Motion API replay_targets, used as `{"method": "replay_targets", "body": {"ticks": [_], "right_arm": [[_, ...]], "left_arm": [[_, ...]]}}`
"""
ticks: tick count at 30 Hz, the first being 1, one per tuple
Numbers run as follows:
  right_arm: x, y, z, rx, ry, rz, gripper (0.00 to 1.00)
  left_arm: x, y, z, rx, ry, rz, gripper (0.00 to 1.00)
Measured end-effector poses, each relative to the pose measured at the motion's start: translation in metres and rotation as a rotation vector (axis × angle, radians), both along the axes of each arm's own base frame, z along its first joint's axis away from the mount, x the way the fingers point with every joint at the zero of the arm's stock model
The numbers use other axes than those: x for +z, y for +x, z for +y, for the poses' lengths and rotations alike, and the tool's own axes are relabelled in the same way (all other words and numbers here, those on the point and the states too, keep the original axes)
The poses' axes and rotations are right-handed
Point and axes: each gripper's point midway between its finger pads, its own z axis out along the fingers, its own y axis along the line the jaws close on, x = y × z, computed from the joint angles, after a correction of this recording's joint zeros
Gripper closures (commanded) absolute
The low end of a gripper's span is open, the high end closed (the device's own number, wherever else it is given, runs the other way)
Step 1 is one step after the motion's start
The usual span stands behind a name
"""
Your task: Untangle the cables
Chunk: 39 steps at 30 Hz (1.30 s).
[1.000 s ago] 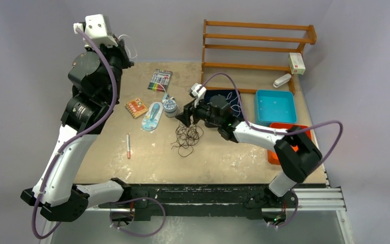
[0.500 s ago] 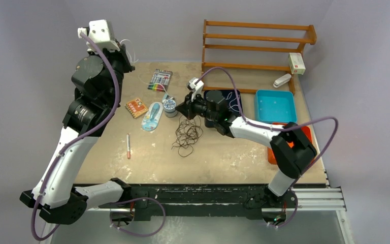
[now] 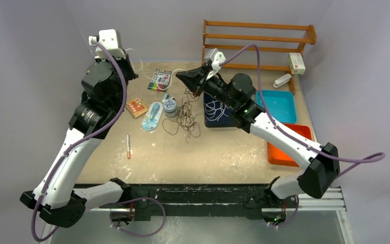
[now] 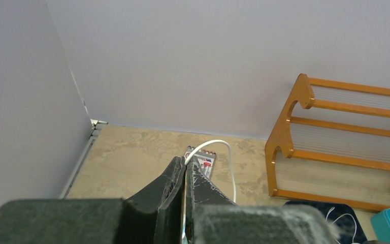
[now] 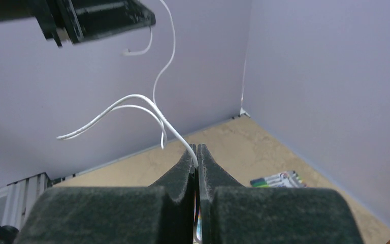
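High over the table's back left, my left gripper [image 3: 131,65] [image 4: 185,161] is shut on a thin white cable [image 4: 218,145] that loops out past its tips. That white cable [image 5: 155,104] runs through the air to my right gripper [image 3: 179,76] [image 5: 196,148], which is raised above the table's middle back and shut on it. Below the right gripper, a tangled dark brown cable [image 3: 185,119] hangs in loose loops down onto the table. More white cable [image 3: 214,108] lies coiled on a navy mat [image 3: 210,121].
A marker pack [image 3: 160,80] lies below the grippers, with a small tin [image 3: 169,105], a blue blister pack [image 3: 152,116], an orange card [image 3: 136,107] and a pen [image 3: 128,146] to the left. A wooden rack [image 3: 259,46], blue tray [image 3: 275,105] and orange tray [image 3: 284,147] stand right.
My right gripper shut and rose straight up, drawing the dark loops upward and uncovering the navy mat. The left arm sank slightly.
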Motion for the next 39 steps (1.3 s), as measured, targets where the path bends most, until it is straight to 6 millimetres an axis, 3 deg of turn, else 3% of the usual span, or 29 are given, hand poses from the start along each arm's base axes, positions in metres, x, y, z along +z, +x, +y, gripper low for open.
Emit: {"method": "replay_targets", "body": {"ticks": [4, 14, 18, 24, 28, 33, 36, 39], "right_arm": [[0.021, -0.003, -0.004, -0.008, 0.009, -0.046, 1.0], [0.032, -0.013, 0.004, 0.067, -0.05, -0.076, 1.0], [0.024, -0.019, 0.013, 0.13, -0.078, -0.081, 1.0], [-0.004, -0.011, 0.023, 0.136, -0.127, -0.02, 1.0], [-0.011, -0.006, 0.022, 0.114, -0.135, 0.0, 1.0], [-0.011, 0.005, 0.017, 0.043, -0.096, 0.064, 1.0], [-0.013, 0.015, 0.012, -0.018, -0.071, 0.108, 1.0], [-0.013, 0.023, 0.007, -0.068, -0.049, 0.135, 1.0]], "left_arm": [[-0.006, -0.002, 0.001, 0.0, -0.009, 0.004, 1.0], [-0.04, 0.003, -0.003, 0.002, -0.015, 0.061, 1.0], [-0.045, 0.003, -0.003, 0.002, -0.021, 0.067, 1.0], [-0.052, 0.001, -0.003, 0.0, -0.046, 0.066, 1.0], [-0.071, 0.004, -0.01, -0.018, -0.061, 0.096, 0.82], [-0.114, 0.008, -0.027, -0.075, -0.09, 0.176, 0.58], [-0.147, 0.009, -0.037, -0.105, -0.126, 0.234, 0.48], [-0.176, 0.006, -0.043, -0.124, -0.162, 0.286, 0.45]]}}
